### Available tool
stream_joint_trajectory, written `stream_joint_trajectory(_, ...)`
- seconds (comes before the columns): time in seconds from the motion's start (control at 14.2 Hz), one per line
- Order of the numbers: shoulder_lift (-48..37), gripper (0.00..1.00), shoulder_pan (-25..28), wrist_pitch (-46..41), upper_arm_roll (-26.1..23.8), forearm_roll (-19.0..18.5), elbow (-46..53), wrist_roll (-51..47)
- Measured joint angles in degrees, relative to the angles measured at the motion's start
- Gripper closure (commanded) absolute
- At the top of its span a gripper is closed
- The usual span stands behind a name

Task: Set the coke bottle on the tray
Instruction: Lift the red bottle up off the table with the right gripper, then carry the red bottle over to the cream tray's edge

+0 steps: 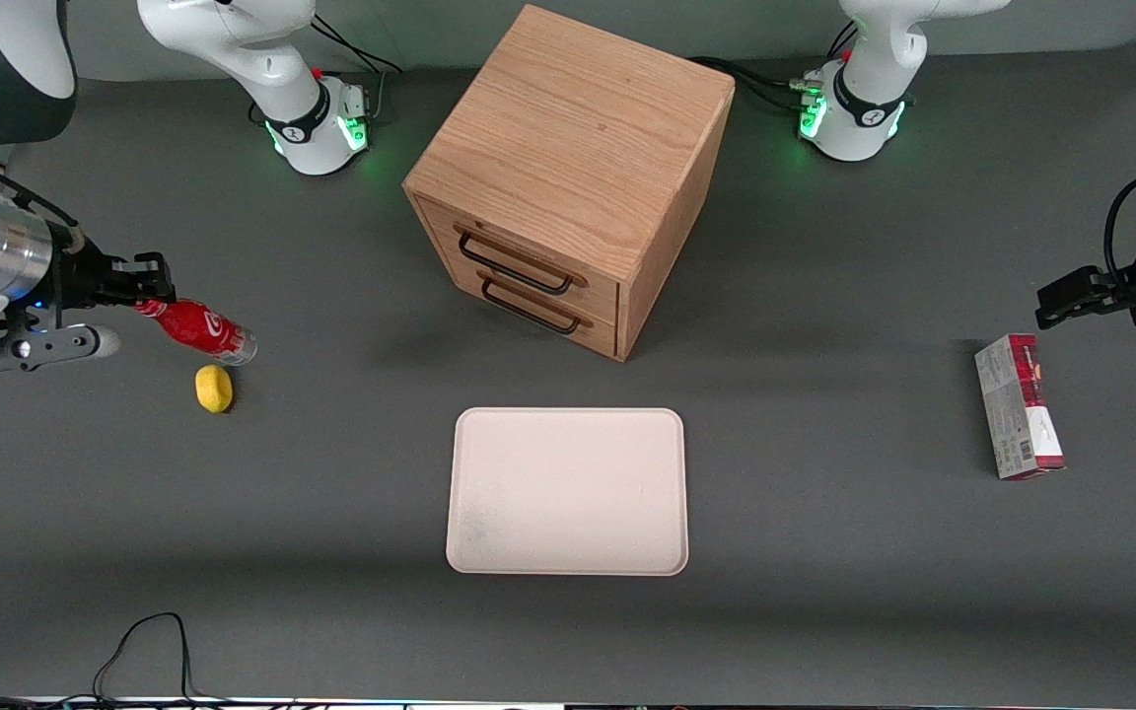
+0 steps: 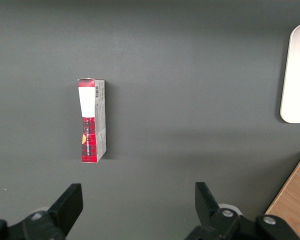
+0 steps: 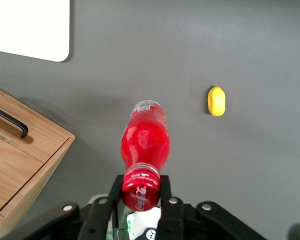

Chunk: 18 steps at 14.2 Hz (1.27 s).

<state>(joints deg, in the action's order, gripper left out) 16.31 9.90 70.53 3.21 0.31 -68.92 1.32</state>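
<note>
My gripper [image 3: 140,192] clamps the bottle [image 3: 145,142] by its cap, lifted; carrying it to the tray [image 1: 568,490] remains.

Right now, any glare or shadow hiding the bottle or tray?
Front view: the gripper holds the bottle by its cap, evenly lit; the cabinet casts a soft shadow short of the tray. Right wrist view: slight sheen on the bottle, nothing hidden.

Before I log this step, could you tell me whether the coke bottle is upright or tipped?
Tipped: the coke bottle slants, its cap clamped in the gripper and its clear base lowest, close to the lemon.
</note>
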Motion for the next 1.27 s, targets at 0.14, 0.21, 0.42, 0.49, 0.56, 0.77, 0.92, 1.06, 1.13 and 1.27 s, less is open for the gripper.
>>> stream_joint_trajectory(0.14, 2.9, 1.0, 0.0, -0.1, -0.1, 0.0, 2.6, -1.5)
stream_joint_trajectory(0.21, 4.7, 1.0, 0.1, 0.0, -0.5, 0.0, 4.3, -2.5)
stream_joint_trajectory(0.42, 13.9, 1.0, 0.2, 1.0, -5.2, 0.1, 12.6, -8.6)
stream_joint_trajectory(0.49, 17.6, 1.0, 0.4, 3.6, -7.2, 0.1, 15.2, -12.1)
stream_joint_trajectory(0.56, 20.9, 1.0, 0.6, 7.2, -9.1, 0.1, 17.0, -15.9)
stream_joint_trajectory(0.77, 27.7, 1.0, 2.3, 18.2, -11.5, 0.1, 19.8, -25.9)
stream_joint_trajectory(0.92, 30.8, 1.0, 4.5, 24.8, -11.5, -0.2, 20.3, -31.5)
stream_joint_trajectory(1.06, 33.3, 1.0, 6.3, 28.8, -11.5, -0.8, 20.5, -34.7)
stream_joint_trajectory(1.13, 34.1, 1.0, 6.8, 29.9, -11.4, -0.9, 20.6, -35.4)
stream_joint_trajectory(1.27, 34.9, 1.0, 7.5, 30.4, -11.4, -1.2, 21.1, -36.0)
